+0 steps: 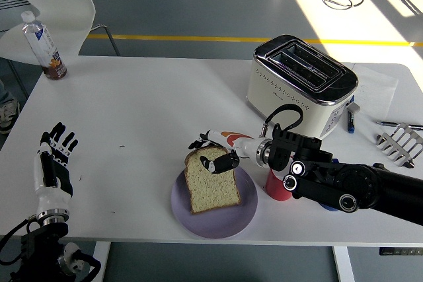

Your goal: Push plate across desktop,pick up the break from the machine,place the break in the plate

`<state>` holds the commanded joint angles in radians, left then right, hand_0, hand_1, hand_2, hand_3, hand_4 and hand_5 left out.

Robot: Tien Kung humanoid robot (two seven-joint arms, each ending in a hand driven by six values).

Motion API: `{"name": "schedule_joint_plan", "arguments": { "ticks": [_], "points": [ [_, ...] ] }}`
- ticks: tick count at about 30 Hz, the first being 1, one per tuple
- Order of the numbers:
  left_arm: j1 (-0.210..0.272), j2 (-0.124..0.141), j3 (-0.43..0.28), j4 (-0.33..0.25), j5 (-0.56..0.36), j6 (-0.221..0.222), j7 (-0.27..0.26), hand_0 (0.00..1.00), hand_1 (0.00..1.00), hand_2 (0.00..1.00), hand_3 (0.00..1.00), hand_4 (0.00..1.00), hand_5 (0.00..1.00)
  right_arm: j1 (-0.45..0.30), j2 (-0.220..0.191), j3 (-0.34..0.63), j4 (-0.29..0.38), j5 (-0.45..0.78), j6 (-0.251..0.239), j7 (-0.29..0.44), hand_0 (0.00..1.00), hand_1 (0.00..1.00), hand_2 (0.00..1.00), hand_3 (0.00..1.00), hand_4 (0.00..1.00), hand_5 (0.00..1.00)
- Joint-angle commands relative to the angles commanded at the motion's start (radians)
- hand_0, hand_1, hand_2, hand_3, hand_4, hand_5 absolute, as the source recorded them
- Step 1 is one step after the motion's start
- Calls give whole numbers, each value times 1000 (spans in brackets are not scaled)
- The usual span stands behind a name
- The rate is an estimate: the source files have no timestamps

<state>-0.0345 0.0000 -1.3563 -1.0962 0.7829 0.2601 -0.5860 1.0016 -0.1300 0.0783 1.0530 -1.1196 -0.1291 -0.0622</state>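
A slice of bread (210, 183) lies on the lilac plate (228, 219) near the table's front edge. My right hand (215, 152) hovers at the bread's upper edge, fingers curled around it, thumb on top of the slice. The white two-slot toaster (301, 77) stands behind, its slots empty. My left hand (54, 163) hovers over the left front of the table, fingers spread, holding nothing.
A red cup (276, 186) stands right of the plate, partly behind my right arm. A plastic bottle (45, 44) stands at the far left. A pen (351, 118) and a metal rack (400, 144) lie at the right. A white chair stands beyond the table.
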Motion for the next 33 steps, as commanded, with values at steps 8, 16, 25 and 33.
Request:
{"name": "schedule_joint_plan", "arguments": {
  "ticks": [8, 16, 25, 33],
  "points": [
    [-1, 0, 2, -1, 0, -1, -1, 766, 799, 883, 780, 517, 977, -9, -10, 48, 10, -8, -40, 21, 870, 879, 947, 908, 592, 258],
    [-3, 0, -2, -4, 2, -1, -1, 764, 799, 884, 780, 519, 982, -63, -75, 209, 146, -56, -53, 55, 865, 830, 897, 860, 580, 264],
    [10, 0, -9, -9, 5, -1, 2, 764, 800, 884, 782, 519, 993, -235, -194, 565, 451, 185, -60, 159, 762, 753, 767, 751, 546, 307],
    [17, 0, -16, -16, 5, -3, 7, 764, 800, 883, 782, 518, 998, -419, -244, 898, 464, 491, -28, 165, 759, 747, 766, 752, 528, 383]
  ]
}}
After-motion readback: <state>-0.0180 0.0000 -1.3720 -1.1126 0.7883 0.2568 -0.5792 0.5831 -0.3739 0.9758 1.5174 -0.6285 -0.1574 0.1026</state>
